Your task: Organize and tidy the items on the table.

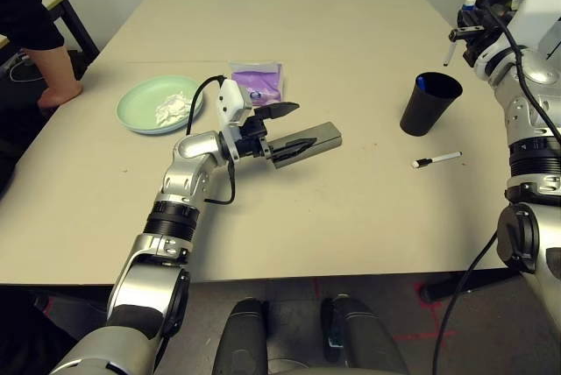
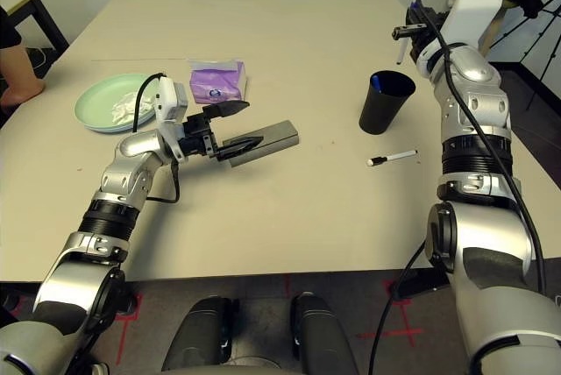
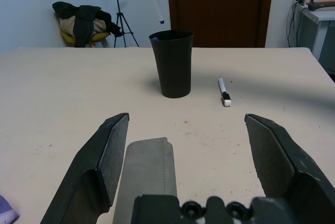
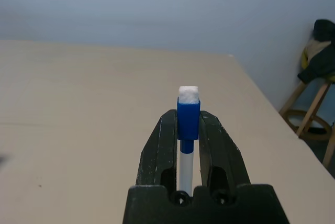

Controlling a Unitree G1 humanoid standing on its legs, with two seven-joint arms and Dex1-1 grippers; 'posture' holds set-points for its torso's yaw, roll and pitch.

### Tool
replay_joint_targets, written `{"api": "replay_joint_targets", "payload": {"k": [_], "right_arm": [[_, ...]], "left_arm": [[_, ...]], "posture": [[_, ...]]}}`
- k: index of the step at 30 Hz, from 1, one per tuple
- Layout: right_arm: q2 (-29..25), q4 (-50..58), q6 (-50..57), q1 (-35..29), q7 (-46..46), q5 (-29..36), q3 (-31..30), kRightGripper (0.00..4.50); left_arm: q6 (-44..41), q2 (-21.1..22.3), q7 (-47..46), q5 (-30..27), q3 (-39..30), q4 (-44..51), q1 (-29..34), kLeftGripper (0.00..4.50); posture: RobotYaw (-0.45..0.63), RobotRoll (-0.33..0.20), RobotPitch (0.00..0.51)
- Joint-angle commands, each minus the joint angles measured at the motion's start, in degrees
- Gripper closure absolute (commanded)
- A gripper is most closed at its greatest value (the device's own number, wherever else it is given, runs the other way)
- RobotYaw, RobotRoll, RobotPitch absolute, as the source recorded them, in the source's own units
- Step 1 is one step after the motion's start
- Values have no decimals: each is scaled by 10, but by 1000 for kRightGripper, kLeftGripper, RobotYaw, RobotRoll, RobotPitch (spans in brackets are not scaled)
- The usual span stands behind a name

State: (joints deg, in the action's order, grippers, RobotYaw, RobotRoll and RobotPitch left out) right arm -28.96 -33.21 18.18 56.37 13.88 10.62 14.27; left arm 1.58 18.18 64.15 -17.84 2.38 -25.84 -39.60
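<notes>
My left gripper (image 1: 294,128) is open at the middle of the table (image 1: 333,33), above the near end of the grey glasses case (image 1: 320,137), which lies flat. My right gripper (image 1: 465,31) is raised at the far right, shut on a white marker (image 4: 187,130) with a blue cap. That marker (image 1: 449,53) hangs above and just behind the black cup (image 1: 429,103). The cup stands upright with something blue inside. A second white marker (image 1: 436,160) with a black cap lies in front of the cup.
A pale green plate (image 1: 140,99) holding crumpled white tissue (image 1: 173,108) sits at the left, with the purple tissue pack (image 1: 257,81) beside it. A person's arm (image 1: 53,77) rests at the table's left edge.
</notes>
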Motion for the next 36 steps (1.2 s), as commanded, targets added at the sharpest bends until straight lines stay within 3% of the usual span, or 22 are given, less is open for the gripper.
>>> {"api": "replay_joint_targets", "payload": {"k": [1,9,19,20,28,36], "right_arm": [[2,17,24,-14,-7,2,1,4093],[8,38,48,-28,-5,5,1,4093],[11,57,59,-40,5,6,0,263],[11,57,58,-40,5,6,0,41],[15,55,28,-40,54,24,-1,41],[-22,22,-103,-94,320,47,-47,41]], "left_arm": [[0,1,0,7,4,-7,-3,0],[-1,4,1,7,5,-3,-1,0],[-2,5,2,7,6,-4,-1,0],[-2,5,2,8,6,-4,-1,0],[0,6,4,7,7,-1,1,0],[1,2,1,8,9,4,4,0]], "posture": [[137,0,73],[138,0,74],[135,0,75],[135,0,75],[139,0,73],[145,0,70]]}}
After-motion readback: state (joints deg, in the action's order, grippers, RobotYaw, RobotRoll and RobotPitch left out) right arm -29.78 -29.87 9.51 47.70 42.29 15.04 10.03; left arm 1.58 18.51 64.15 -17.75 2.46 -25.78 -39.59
